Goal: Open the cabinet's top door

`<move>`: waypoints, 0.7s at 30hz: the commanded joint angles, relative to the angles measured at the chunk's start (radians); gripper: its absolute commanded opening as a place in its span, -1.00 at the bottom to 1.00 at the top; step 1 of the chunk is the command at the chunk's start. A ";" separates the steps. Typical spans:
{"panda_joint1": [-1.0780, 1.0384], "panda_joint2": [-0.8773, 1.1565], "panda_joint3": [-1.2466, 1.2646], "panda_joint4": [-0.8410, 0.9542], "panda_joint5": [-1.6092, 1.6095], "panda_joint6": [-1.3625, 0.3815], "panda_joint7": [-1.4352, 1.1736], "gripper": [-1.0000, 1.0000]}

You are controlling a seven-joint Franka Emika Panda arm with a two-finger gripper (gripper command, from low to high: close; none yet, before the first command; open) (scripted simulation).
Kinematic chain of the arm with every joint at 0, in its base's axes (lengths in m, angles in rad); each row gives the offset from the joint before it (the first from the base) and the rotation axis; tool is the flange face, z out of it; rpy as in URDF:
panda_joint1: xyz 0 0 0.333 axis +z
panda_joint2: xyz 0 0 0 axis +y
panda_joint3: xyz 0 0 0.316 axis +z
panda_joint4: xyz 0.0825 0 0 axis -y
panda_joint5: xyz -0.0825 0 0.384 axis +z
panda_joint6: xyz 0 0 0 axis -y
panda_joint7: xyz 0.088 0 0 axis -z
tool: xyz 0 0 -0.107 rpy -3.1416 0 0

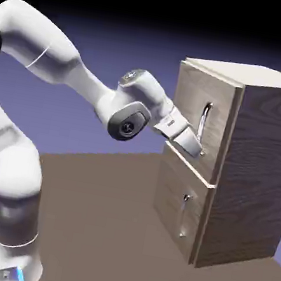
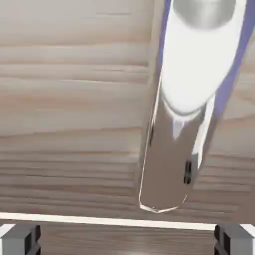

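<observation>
The grey-brown wood-grain cabinet [image 1: 253, 175] stands at the exterior view's right. Its top door [image 1: 189, 112] lies against the cabinet front and carries a long vertical silver bar handle [image 1: 203, 121]. My gripper [image 1: 197, 146] is at the handle's lower end, close to the door face. In the hand view the handle [image 2: 174, 149] fills the upper right, and its rounded end hangs above the gap between my fingers. The fingertips [image 2: 20, 239] sit far apart at the bottom corners, so the gripper [image 2: 127, 241] is open and holds nothing. Door wood [image 2: 69, 99] fills the rest.
Below the top door is a shorter lower panel [image 1: 174, 207] with a small handle [image 1: 185, 205]. In the hand view a pale seam [image 2: 99, 219] separates the two panels. The white arm stretches from the exterior view's lower left across the brown table [image 1: 90, 225].
</observation>
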 commanded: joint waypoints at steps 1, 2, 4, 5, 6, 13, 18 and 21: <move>0.012 -0.008 -0.014 0.001 -0.044 -0.006 0.033 0.00; 0.024 -0.016 -0.028 0.001 -0.087 -0.011 0.065 0.00; 0.048 -0.033 -0.056 0.003 -0.174 -0.022 0.130 0.00; 0.059 -0.041 -0.070 0.004 -0.218 -0.028 0.163 0.00; 0.071 -0.049 -0.084 0.004 -0.261 -0.034 0.195 0.00; 0.155 -0.106 -0.182 0.010 -0.565 -0.073 0.423 0.00; 0.214 -0.147 -0.251 0.013 -0.783 -0.101 0.586 0.00; 0.250 -0.172 -0.293 0.016 -0.913 -0.118 0.683 0.00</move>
